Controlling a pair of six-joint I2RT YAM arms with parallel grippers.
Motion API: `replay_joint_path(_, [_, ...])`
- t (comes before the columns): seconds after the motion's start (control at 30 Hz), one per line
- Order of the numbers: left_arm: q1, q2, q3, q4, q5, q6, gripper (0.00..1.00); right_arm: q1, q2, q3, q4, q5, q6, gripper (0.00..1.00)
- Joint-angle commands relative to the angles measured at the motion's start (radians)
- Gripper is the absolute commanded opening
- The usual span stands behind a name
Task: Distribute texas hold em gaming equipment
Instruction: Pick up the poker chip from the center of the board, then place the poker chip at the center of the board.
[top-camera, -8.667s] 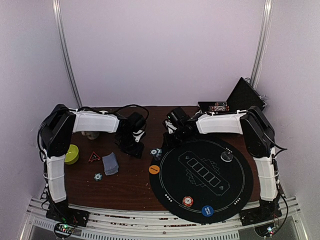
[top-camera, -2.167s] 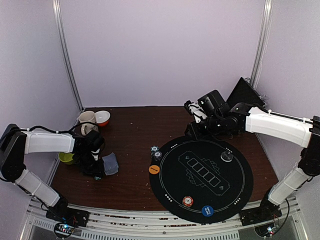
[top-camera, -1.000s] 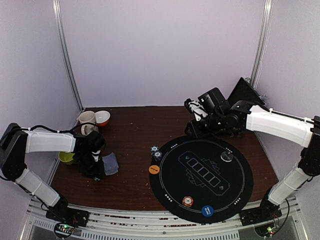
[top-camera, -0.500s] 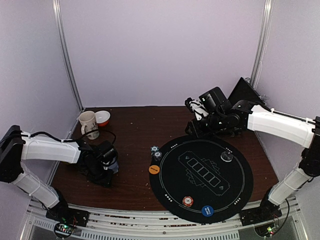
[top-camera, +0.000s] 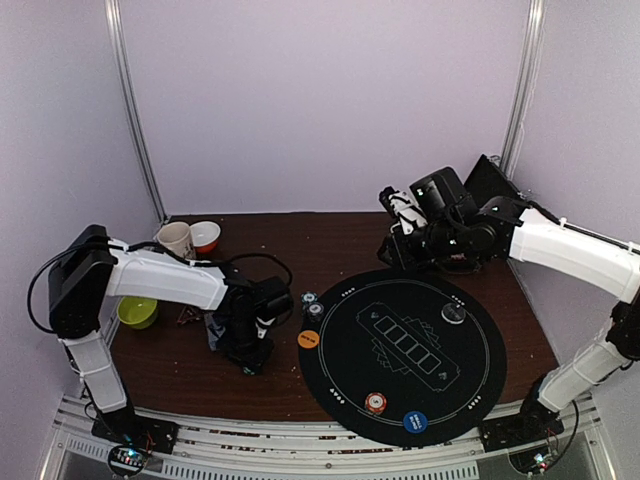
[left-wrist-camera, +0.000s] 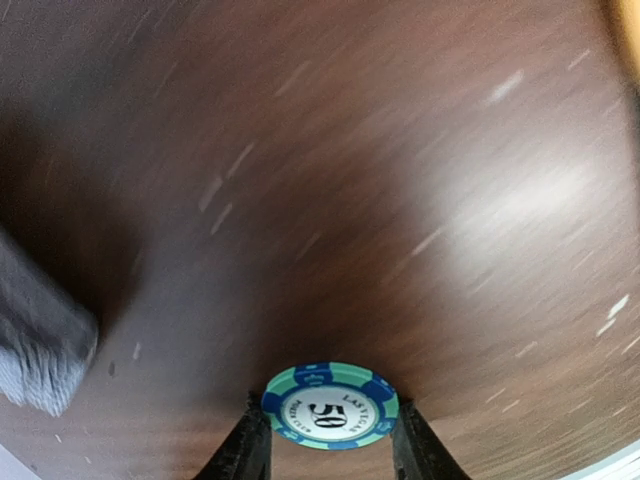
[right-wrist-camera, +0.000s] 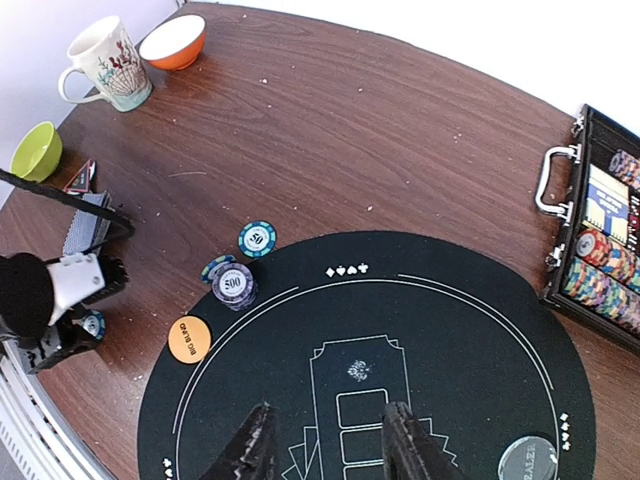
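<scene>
Left gripper (left-wrist-camera: 330, 438) is clamped edge to edge on a green-and-blue chip (left-wrist-camera: 330, 405), face up over the bare wooden table (left-wrist-camera: 400, 200), with the grey card deck (left-wrist-camera: 35, 345) off to one side. The round black mat (top-camera: 410, 345) lies to this gripper's right, just past the orange disc (top-camera: 309, 339). That leaves the left arm far nearer than the right gripper (right-wrist-camera: 325, 445), which hangs high over the mat's far side, fingers apart and empty
</scene>
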Motion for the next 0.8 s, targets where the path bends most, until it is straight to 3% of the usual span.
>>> replay_joint_path(0.0, [-0.002,0.222,0.118,0.197,-0.007,0.128,0.39,-0.004,-0.039,0.011,-0.064,0.046,0.003,0.38])
replay_joint_path(0.33, [0.162,0.382,0.397,0.191,-0.058,0.201,0.39,-0.003,-0.083,0.02,-0.09,0.042,0.037,0.39])
replay_joint_path(0.57, [0.201,0.444,0.483,0.301,0.049,0.29,0.38,-0.003,-0.101,0.002,-0.079,0.042,0.062,0.39])
replay_joint_path(0.77, [0.226,0.552,0.648,0.25,0.008,0.308,0.38,-0.003,-0.115,0.012,-0.091,0.035,0.074,0.39])
